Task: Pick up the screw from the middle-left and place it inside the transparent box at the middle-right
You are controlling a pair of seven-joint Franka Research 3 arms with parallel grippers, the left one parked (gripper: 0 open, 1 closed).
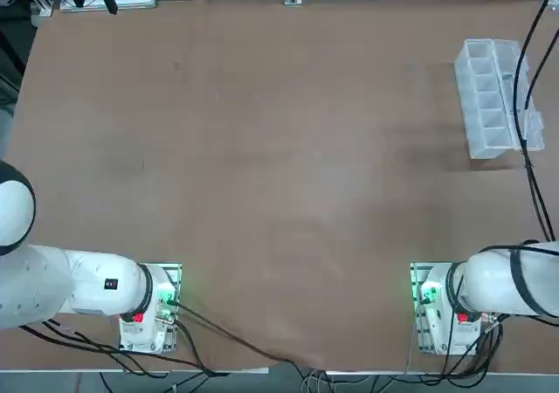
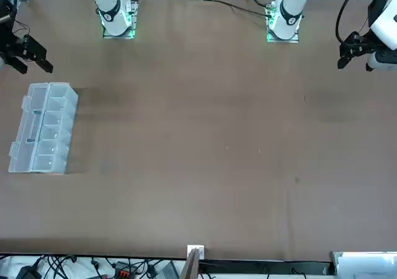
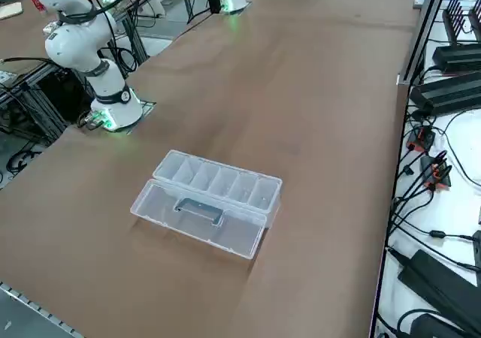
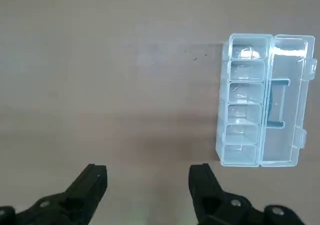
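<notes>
Top view: a faint, thin dark sliver, taken to be the metal screw [image 1: 144, 164], was picked out near the brown table's [image 1: 279, 192] left edge, about midway between its near and far edges. The same mark was made out in the front view [image 2: 305, 98], though so small that it could not be told apart with certainty from a blemish in the surface.

The long clear plastic transparent box [image 1: 496, 98] was seen lying close to the right edge, towards the far corner. Its clear lid [image 3: 197, 216] was folded open flat beside the row of compartments.

The black two-finger right gripper [image 4: 147, 185] was held above the table on the table-centre side of the box, well apart from the screw. Its fingers were spread wide and nothing was gripped.

The screw was judged light, rigid and smooth, likely to roll or skid if nudged. A pinch across its shaft, fingertips down almost to the surface, was thought best.

Whether the compartments held anything could not be settled. The gripper itself was cut off from the top view.
</notes>
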